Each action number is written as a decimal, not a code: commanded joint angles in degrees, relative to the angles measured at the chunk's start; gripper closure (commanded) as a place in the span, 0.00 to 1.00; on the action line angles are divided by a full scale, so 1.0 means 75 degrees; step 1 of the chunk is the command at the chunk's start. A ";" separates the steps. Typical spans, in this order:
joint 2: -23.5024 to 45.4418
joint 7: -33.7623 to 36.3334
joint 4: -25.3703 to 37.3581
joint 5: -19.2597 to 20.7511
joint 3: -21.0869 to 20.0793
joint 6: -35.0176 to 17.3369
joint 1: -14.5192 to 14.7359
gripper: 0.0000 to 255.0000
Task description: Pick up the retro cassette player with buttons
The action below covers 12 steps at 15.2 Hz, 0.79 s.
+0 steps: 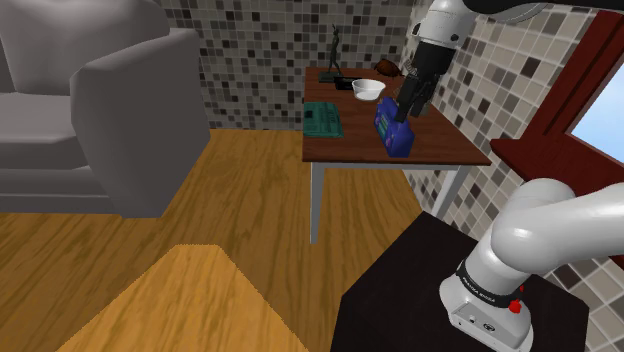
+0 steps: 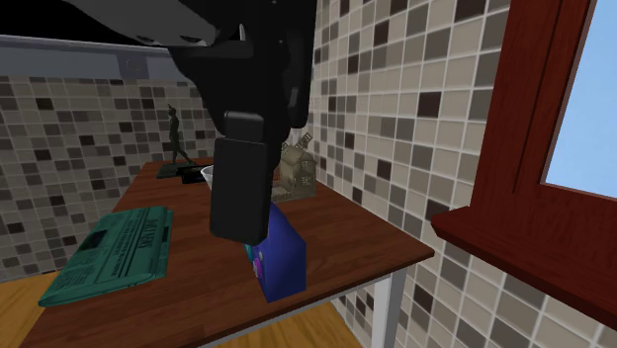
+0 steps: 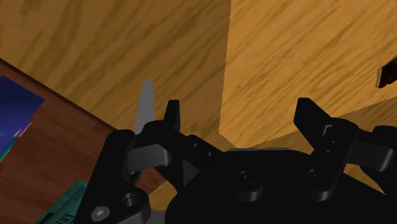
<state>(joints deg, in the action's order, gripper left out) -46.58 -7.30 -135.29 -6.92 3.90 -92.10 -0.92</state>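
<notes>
The cassette player (image 1: 391, 130) is a dark blue box with purple and teal details, standing on the brown table (image 1: 440, 150) near its front edge. In the second exterior view the cassette player (image 2: 280, 253) sits just below and behind one black finger. My gripper (image 1: 411, 106) hangs high and well away from the player, not touching it. In the wrist view the gripper (image 3: 242, 118) is open with nothing between its fingers, and the player's blue corner (image 3: 15, 121) lies off to the side of one finger.
A green newspaper (image 1: 322, 120) lies flat beside the player. Farther back stand a white bowl (image 1: 368, 90), a dark figurine (image 1: 335, 52) and a small brown model (image 2: 297, 172). A tiled wall and a red window frame (image 2: 514, 227) border the table. A grey armchair (image 1: 100, 110) stands on the wooden floor.
</notes>
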 commanded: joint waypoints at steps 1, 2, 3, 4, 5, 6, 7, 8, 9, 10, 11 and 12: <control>0.0000 0.0000 0.0000 0.0000 0.0000 0.0000 0.0000 0.00; 0.0241 0.0003 0.0074 0.0053 0.0065 -0.0139 -0.0065 0.00; 0.0484 0.0007 0.0154 0.0102 0.0131 -0.0273 -0.0130 0.00; 0.0728 0.0013 0.0242 0.0149 0.0198 -0.0402 -0.0192 0.00; 0.0973 0.0019 0.0336 0.0193 0.0265 -0.0526 -0.0252 0.00; 0.1219 0.0026 0.0436 0.0234 0.0333 -0.0645 -0.0312 0.00; 0.1466 0.0033 0.0543 0.0271 0.0401 -0.0758 -0.0370 0.00; 0.1714 0.0041 0.0657 0.0305 0.0471 -0.0866 -0.0427 0.00; 0.1962 0.0050 0.0777 0.0337 0.0542 -0.0969 -0.0481 0.00; 0.2210 0.0058 0.0903 0.0364 0.0613 -0.1066 -0.0534 0.00; 0.2459 0.0065 0.1035 0.0387 0.0684 -0.1157 -0.0587 0.00; 0.2708 0.0073 0.1173 0.0406 0.0756 -0.1242 -0.0639 0.00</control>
<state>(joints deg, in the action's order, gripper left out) -27.97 -6.67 -127.23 -4.16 8.89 -100.61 -5.21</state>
